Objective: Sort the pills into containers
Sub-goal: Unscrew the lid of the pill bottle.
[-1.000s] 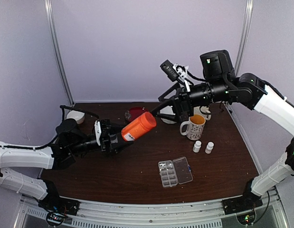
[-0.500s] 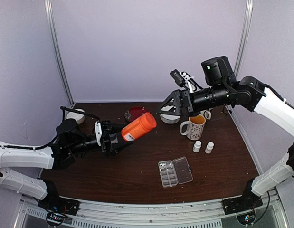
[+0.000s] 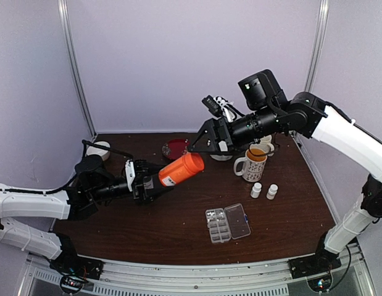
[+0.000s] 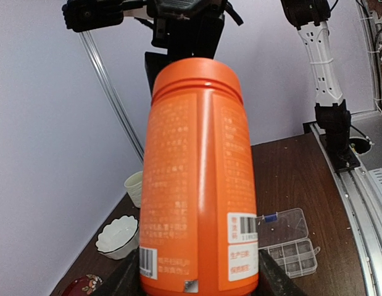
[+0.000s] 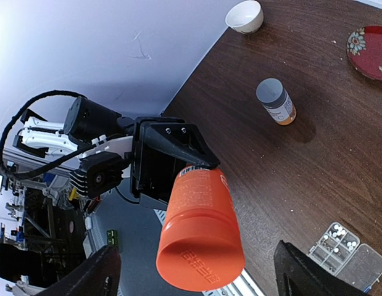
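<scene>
My left gripper [image 3: 147,182] is shut on the base of a large orange bottle [image 3: 180,169] and holds it tilted above the table, cap end up and to the right. In the left wrist view the bottle [image 4: 200,166] fills the frame between the fingers of that gripper [image 4: 200,280]. My right gripper [image 3: 206,145] is open just off the cap. In the right wrist view its fingers [image 5: 195,253] stand wide on either side of the cap [image 5: 200,259] without touching it. The clear pill box [image 3: 228,223] lies open on the table, with pills [image 5: 336,234] in its compartments.
A mug [image 3: 251,164] and two small white bottles [image 3: 256,190] [image 3: 272,191] stand right of centre. A red plate [image 3: 176,148] and a white bowl [image 3: 99,150] sit at the back. A grey-capped amber bottle [image 5: 275,100] stands on the table.
My right arm has swung left and down, bringing its open gripper to the orange bottle's cap. My left gripper has held the bottle still.
</scene>
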